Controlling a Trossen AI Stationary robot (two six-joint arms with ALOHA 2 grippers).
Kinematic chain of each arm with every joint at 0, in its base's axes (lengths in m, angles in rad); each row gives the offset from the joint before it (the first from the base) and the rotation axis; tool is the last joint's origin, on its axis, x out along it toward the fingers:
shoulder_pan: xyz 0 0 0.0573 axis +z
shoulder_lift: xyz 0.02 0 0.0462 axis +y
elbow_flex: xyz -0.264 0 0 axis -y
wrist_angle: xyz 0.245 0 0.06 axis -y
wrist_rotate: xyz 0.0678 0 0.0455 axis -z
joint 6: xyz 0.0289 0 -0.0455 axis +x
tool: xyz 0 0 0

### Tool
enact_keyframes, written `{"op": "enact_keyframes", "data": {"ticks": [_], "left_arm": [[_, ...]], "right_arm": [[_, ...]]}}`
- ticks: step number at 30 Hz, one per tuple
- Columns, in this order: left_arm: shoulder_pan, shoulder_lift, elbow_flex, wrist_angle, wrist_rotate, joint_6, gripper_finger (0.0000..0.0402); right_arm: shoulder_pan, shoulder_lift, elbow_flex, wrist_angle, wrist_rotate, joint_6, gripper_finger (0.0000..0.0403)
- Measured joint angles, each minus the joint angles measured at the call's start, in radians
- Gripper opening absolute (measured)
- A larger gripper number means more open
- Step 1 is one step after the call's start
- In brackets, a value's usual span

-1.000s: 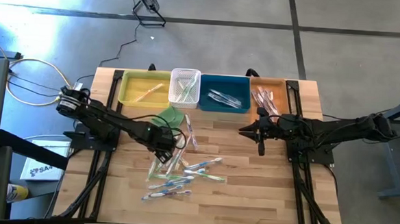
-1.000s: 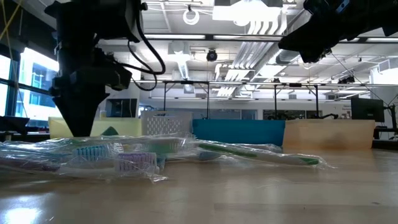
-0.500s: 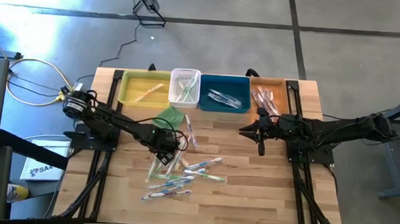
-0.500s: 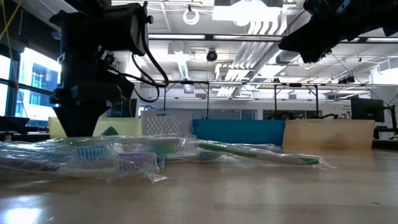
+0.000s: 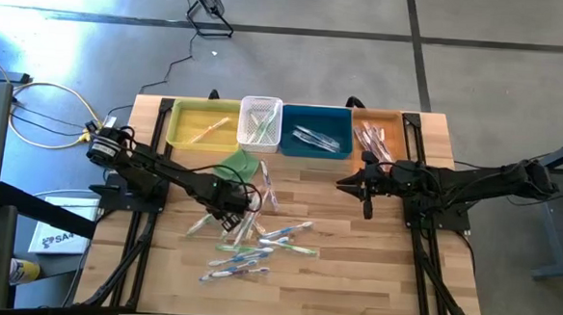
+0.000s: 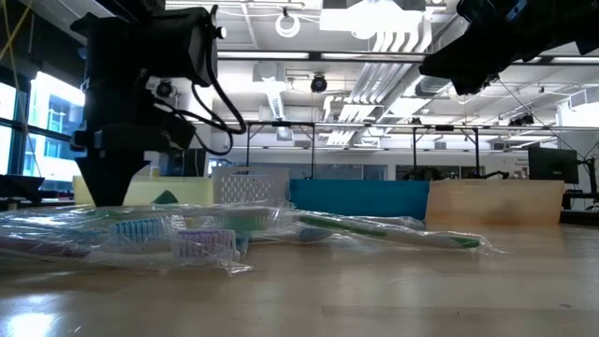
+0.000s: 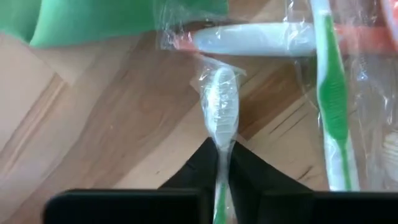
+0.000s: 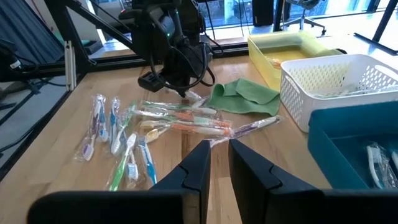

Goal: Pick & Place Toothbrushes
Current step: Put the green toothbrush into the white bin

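Several wrapped toothbrushes point(image 5: 263, 241) lie in a loose pile in the middle of the table, also seen in the low view point(image 6: 187, 239) and in the right wrist view point(image 8: 168, 124). My left gripper point(image 5: 228, 211) points down at the pile's left side and is shut on a green-handled toothbrush point(image 5: 201, 226) in a clear wrapper. Its white head point(image 7: 221, 109) sticks out past the fingers. My right gripper point(image 5: 343, 185) hovers above the table right of the pile, its fingers point(image 8: 199, 165) narrowly open with nothing between them. My left gripper pinches the toothbrush's neck point(image 7: 220, 155), just behind the head, between its two fingers. The fingers come from above, pointing down, and lie across the brush. The brush lies about level at table height, its handle running back out of sight under the gripper.
A folded green cloth point(image 5: 241, 165) lies just beyond the pile. Along the far edge stand a yellow bin point(image 5: 201, 124), a white basket point(image 5: 260, 121), a blue bin point(image 5: 317, 130) and a wooden-coloured bin point(image 5: 379, 134), each with toothbrushes in it.
My left gripper has sunk a little onto the pile's left side and shut on the green-handled toothbrush. That brush has swung about: its handle, which pointed toward the near edge, now slants toward the table's left edge.
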Motion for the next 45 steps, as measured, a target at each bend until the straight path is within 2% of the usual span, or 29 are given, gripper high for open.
{"op": "enact_keyframes", "data": {"ticks": [2,6,10,15,19,23,27,30,35,41,45], "left_arm": [[0.0,0.0,0.005,-0.029,0.003,0.008,0.0011],[0.0,0.0,0.052,-0.108,0.007,0.051,0.002],[0.0,0.0,0.148,-0.197,0.007,0.172,0.001],[0.035,0.0,0.336,-0.282,-0.018,0.41,0.0011],[0.111,-0.001,0.52,-0.312,-0.096,0.677,0.0013],[0.224,-0.001,0.708,-0.28,-0.179,0.965,0.0008],[0.373,-0.003,0.831,-0.164,-0.174,1.175,0.0008],[0.491,-0.003,0.851,-0.044,-0.084,1.256,0.0008],[0.673,0.015,0.818,0.16,0.105,1.281,0.0007],[0.816,0.079,0.682,0.353,0.323,1.159,0.0007],[0.859,0.122,0.594,0.437,0.375,1.085,0.001]], "right_arm": [[0.0,0.0,0.0,0.0,0.0,0.0,0.005],[0.0,0.0,0.0,-0.001,0.0,0.0,0.005],[0.0,0.0,0.0,-0.001,0.0,0.0,0.005],[0.0,0.0,0.0,-0.001,0.0,0.0,0.005],[0.0,0.0,0.0,-0.001,0.0,0.0,0.005],[0.0,0.0,0.0,-0.001,0.0,0.005,0.005],[0.0,0.0,0.0,-0.001,-0.011,0.006,0.005],[0.0,0.0,0.0,-0.001,-0.011,0.005,0.005],[0.0,0.0,0.0,-0.001,-0.011,0.004,0.005],[0.0,0.0,0.0,-0.002,-0.011,0.003,0.005],[0.0,0.0,0.0,-0.002,-0.011,0.003,0.005]]}}
